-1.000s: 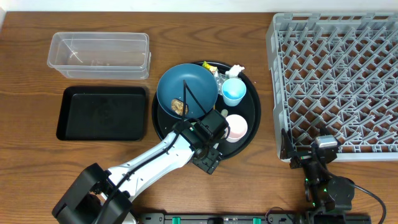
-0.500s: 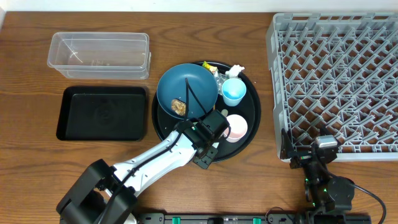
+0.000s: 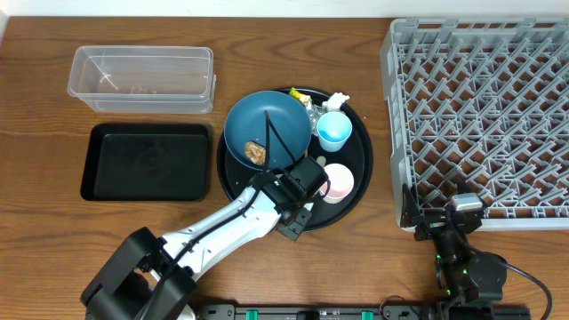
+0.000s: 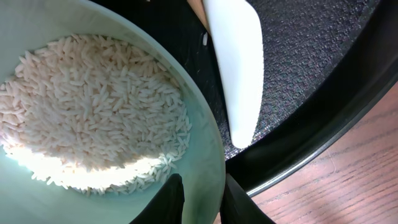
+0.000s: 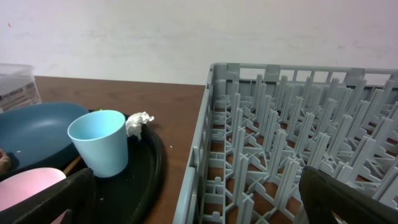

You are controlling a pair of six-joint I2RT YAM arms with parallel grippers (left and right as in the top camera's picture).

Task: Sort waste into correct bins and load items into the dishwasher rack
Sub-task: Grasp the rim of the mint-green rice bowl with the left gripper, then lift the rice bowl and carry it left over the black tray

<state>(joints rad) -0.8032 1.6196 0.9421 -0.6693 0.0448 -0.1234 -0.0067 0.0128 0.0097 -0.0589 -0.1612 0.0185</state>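
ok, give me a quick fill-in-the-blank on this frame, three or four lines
The pale mint round bowl holds white ___.
In the large dark blue round bowl lies a ___ food lump.
The white spoon lies on the round ___ tray.
The left end effector pinches the mint bowl's ___.
Missing: rice; brown; black; rim.

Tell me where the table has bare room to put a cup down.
Bare wood: the strip between the round black tray and the dishwasher rack, and the corner in front of the black rectangular tray. The round tray is crowded with the dark blue bowl, light blue cup, pink cup and the left arm.
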